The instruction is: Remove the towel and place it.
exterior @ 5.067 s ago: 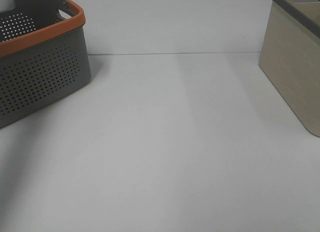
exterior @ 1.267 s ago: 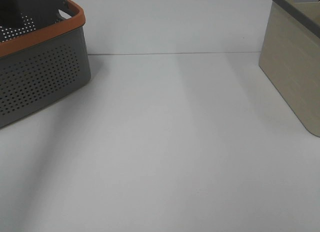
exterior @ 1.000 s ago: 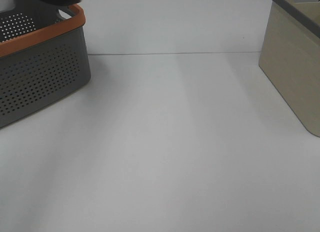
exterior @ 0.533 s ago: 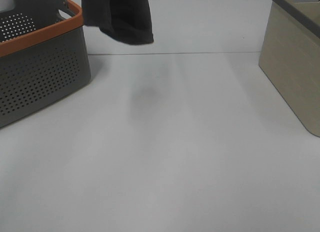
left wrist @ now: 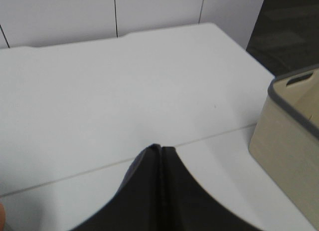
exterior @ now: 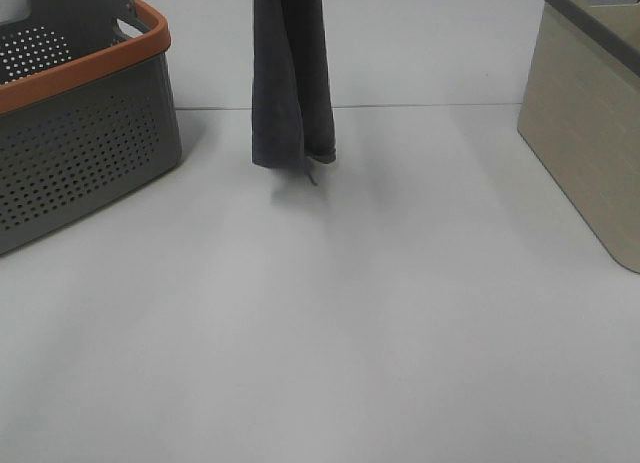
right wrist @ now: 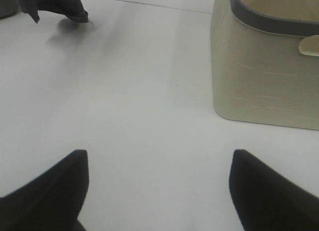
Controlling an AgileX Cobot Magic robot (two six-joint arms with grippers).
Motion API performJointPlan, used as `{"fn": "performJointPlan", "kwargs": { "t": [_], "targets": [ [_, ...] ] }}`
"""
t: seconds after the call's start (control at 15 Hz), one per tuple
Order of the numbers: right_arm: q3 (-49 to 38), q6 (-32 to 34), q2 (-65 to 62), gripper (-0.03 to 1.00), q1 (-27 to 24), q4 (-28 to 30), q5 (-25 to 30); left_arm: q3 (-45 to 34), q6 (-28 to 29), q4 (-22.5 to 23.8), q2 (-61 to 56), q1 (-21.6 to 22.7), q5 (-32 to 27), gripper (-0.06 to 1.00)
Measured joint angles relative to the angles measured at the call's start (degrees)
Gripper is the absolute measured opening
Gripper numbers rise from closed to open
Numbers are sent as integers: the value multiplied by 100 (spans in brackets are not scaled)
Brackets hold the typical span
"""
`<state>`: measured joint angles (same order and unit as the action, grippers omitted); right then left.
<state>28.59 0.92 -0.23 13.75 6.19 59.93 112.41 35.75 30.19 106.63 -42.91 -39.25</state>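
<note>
The towel [exterior: 290, 78], a dark charcoal cloth, hangs in a long narrow fold from above the top edge of the exterior high view. Its lower end is just above the white table, to the right of the basket [exterior: 80, 133]. My left gripper [left wrist: 162, 148] shows in the left wrist view as two dark fingers pressed together; it is out of the exterior view and holds the towel from above. The towel's lower end also shows in the right wrist view [right wrist: 55, 4]. My right gripper [right wrist: 157, 191] is open and empty, well above the table.
The grey perforated basket with an orange rim stands at the far left. A beige bin [exterior: 590, 133] with a dark grey rim stands at the right, also in the left wrist view [left wrist: 289, 136] and the right wrist view [right wrist: 264, 66]. White table [exterior: 350, 313] lies between.
The towel came up out of the basket, swung to the right past its rim, and now hangs straight down over the table. The right arm has not visibly moved.
</note>
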Motion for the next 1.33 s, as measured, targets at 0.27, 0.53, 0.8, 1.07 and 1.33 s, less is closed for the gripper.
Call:
{"fn": "performJointPlan", "kwargs": {
  "t": [0.27, 0.53, 0.8, 1.07, 1.33],
  "targets": [
    [0, 0, 0, 76, 0, -57, 0, -1037, 699, 218, 46, -92, 6, 0],
    [74, -338, 86, 75, 0, -619, -69, -1427, 796, 235, 52, -92, 6, 0],
    [126, -1558, 1576, 68, 0, -2744, -2103, -1473, 682, 218, 52, -92, 6, 0],
    [-40, -3409, 3260, 65, 0, -4165, -2871, -1473, 178, 223, 52, -92, 6, 0],
    [-46, -6240, 5283, 64, 69, -6973, -3604, -1473, -143, 223, 52, -92, 6, 0]
  ]
}}
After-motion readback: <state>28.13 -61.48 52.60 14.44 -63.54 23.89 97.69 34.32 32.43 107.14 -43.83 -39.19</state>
